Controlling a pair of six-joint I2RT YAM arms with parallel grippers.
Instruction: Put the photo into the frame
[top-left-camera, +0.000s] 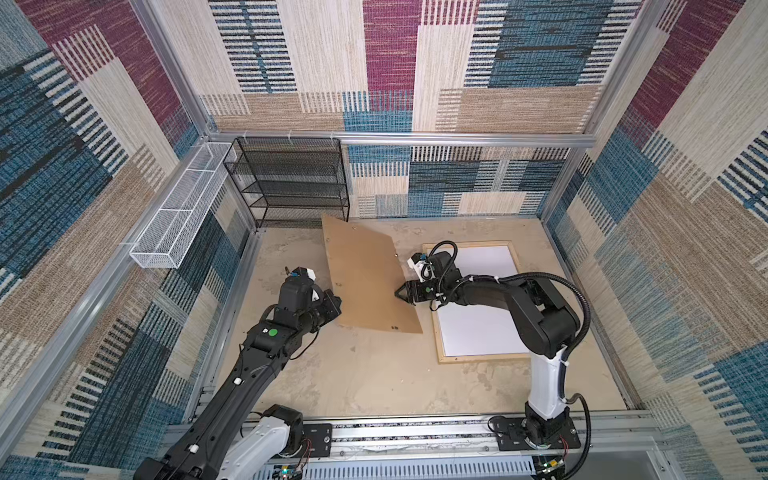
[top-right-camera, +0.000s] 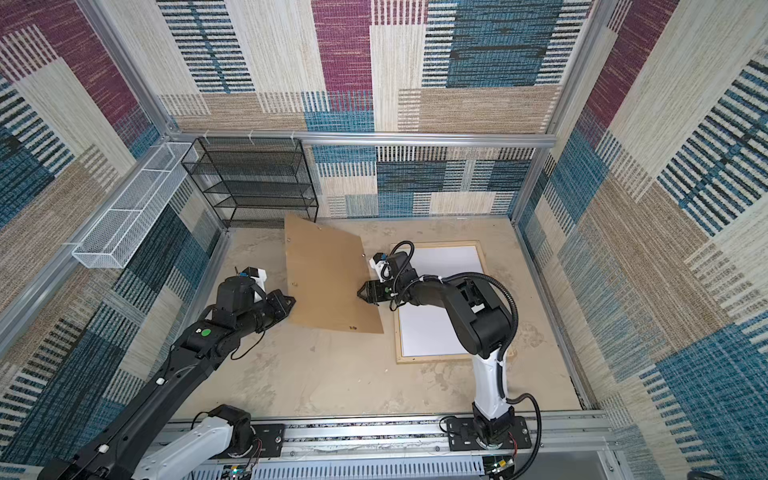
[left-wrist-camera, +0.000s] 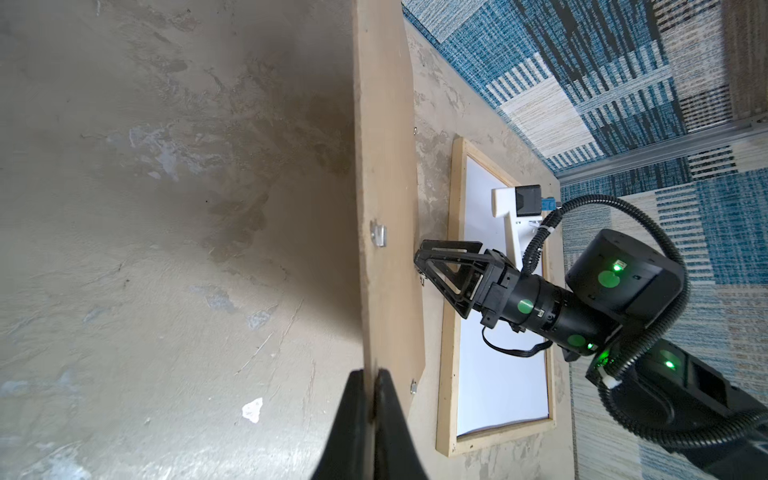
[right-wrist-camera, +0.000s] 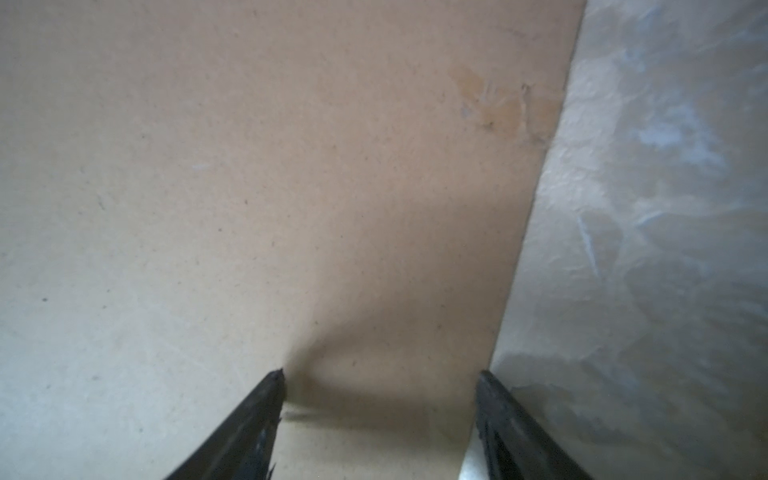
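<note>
The pale wooden frame (top-left-camera: 478, 359) (top-right-camera: 432, 358) (left-wrist-camera: 446, 332) lies flat on the table at the right. A plain white sheet (top-left-camera: 478, 328) (top-right-camera: 432, 332) (left-wrist-camera: 498, 386) fills it; this looks like the photo with its white back up, and no printed side shows. A brown backing board (top-left-camera: 365, 274) (top-right-camera: 328, 282) (left-wrist-camera: 386, 187) (right-wrist-camera: 291, 187) is tilted in the middle of the table. My left gripper (top-left-camera: 337, 307) (top-right-camera: 291, 303) (left-wrist-camera: 371, 399) is shut on its left edge. My right gripper (top-left-camera: 400, 293) (top-right-camera: 362, 293) (left-wrist-camera: 419, 262) (right-wrist-camera: 380, 386) is open at the board's right edge, with nothing clasped.
A black mesh shelf rack (top-left-camera: 291, 183) stands at the back left, right behind the board's far corner. A white wire basket (top-left-camera: 183, 208) hangs on the left wall. My right arm reaches across the frame. The arms' metal rail (top-left-camera: 395, 432) runs along the front edge.
</note>
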